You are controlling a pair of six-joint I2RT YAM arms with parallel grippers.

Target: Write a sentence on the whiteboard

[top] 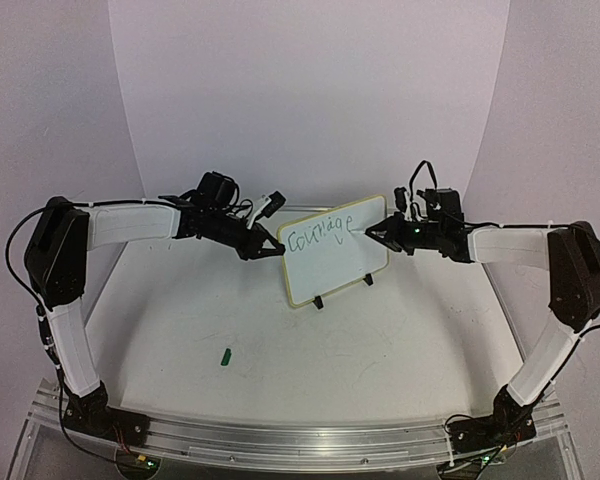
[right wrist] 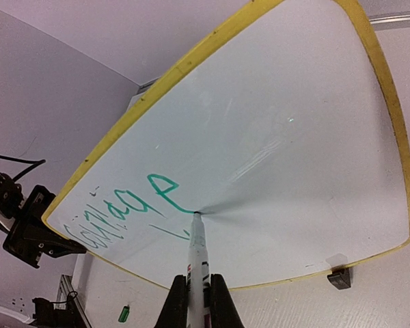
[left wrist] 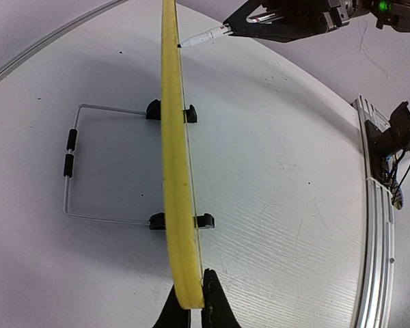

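The whiteboard (top: 335, 262) stands tilted on small black feet in the middle of the table, with a pale-yellow rim (left wrist: 176, 178). Green handwriting, the sentence (top: 320, 231), reads "courage" along its top; it also shows in the right wrist view (right wrist: 133, 208), with a short stroke below it. My left gripper (top: 277, 248) is shut on the board's left edge (left wrist: 190, 301). My right gripper (top: 372, 231) is shut on a white marker (right wrist: 198, 270), whose tip touches the board at the end of the last "e".
A green marker cap (top: 225, 354) lies on the table in front of the board, also in the right wrist view (right wrist: 124, 313). A wire stand (left wrist: 75, 164) props the board from behind. A metal rail (top: 300, 440) runs along the near table edge.
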